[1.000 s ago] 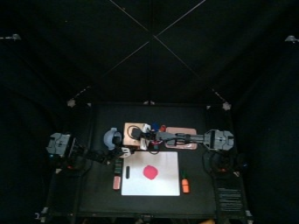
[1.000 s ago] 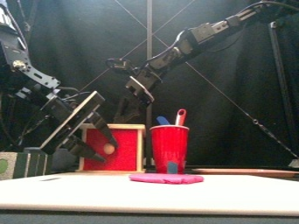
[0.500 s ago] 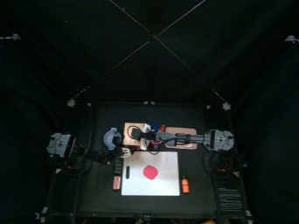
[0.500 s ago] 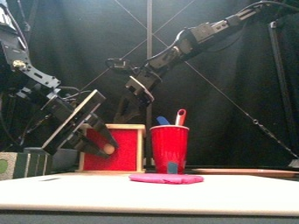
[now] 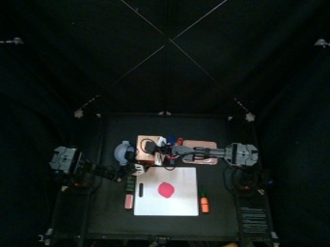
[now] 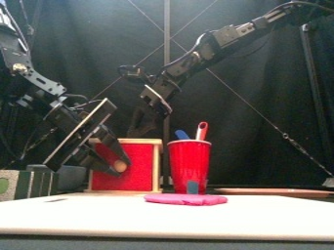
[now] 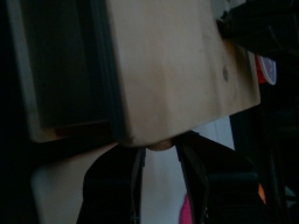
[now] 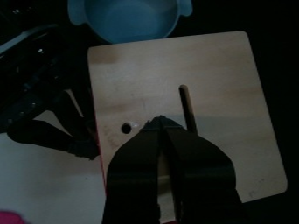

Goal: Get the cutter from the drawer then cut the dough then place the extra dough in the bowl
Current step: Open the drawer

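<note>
From above, the left tool (image 5: 137, 166) is seen at the front edge of the box (image 5: 145, 145), and the right tool (image 5: 160, 149) is held over the box's top. The bowl (image 5: 123, 150) stands just beside the left tool, on its outer side. The board (image 5: 187, 183) lies on the worktop (image 5: 103, 217) in front of both tools, and the red dough (image 5: 165, 190) rests flat on it. A pink toy (image 5: 126, 201) lies at the board's left edge and an orange one at its right. The cutter cannot be seen.

From the front, the left tool is set against the red drawer front (image 6: 141, 171), its jaws closed about a small pale knob (image 6: 117, 166). To that tool's right stands the red cup (image 6: 189, 166), in which a blue knife (image 6: 182, 135) and a red knife (image 6: 201, 130) are held upright. The dough lies nearer the camera than the cup. The right tool hangs just above the box's top.

In the left wrist view, only a narrow gap is left between the jaws, and the pale knob is gripped at their tips, at the box's edge. The box's pale top fills the space beyond them.

In the right wrist view, the right tool (image 8: 165, 129) is seen with its jaws pressed together and nothing held. The box's top with its slot (image 8: 184, 105) lies beneath it, the bowl stands beyond the box, and the left arm is seen at the box's side.
</note>
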You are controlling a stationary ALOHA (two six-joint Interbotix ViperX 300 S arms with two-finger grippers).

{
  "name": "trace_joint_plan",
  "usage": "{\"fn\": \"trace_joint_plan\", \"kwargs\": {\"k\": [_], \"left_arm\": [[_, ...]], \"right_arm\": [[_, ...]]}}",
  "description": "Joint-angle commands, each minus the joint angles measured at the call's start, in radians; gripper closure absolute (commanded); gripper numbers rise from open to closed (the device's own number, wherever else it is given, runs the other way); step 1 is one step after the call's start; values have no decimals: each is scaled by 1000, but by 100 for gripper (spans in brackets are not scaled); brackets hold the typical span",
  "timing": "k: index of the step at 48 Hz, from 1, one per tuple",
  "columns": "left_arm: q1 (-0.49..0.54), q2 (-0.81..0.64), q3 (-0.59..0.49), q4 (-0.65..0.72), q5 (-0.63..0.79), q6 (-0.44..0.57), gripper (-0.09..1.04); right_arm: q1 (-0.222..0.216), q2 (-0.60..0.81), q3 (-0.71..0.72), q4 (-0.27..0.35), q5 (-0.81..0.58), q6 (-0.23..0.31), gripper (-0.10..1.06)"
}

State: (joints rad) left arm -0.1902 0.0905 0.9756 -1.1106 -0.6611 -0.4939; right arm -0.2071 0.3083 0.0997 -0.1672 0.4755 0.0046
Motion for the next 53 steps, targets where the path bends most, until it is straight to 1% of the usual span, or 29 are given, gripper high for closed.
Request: {"fn": "trace_joint_plan", "kwargs": {"k": [1,31,53], "left_arm": [[-31,-8,-6,0,14,3,47],[-118,-8,-17,-6,40,2,47],[-167,-6,-17,-8,107,2,47]], "right_arm": [[3,3,5,6,25,2,93],[2,14,3,5,25,3,93],[2,18,3,3,25,3,93]]}}
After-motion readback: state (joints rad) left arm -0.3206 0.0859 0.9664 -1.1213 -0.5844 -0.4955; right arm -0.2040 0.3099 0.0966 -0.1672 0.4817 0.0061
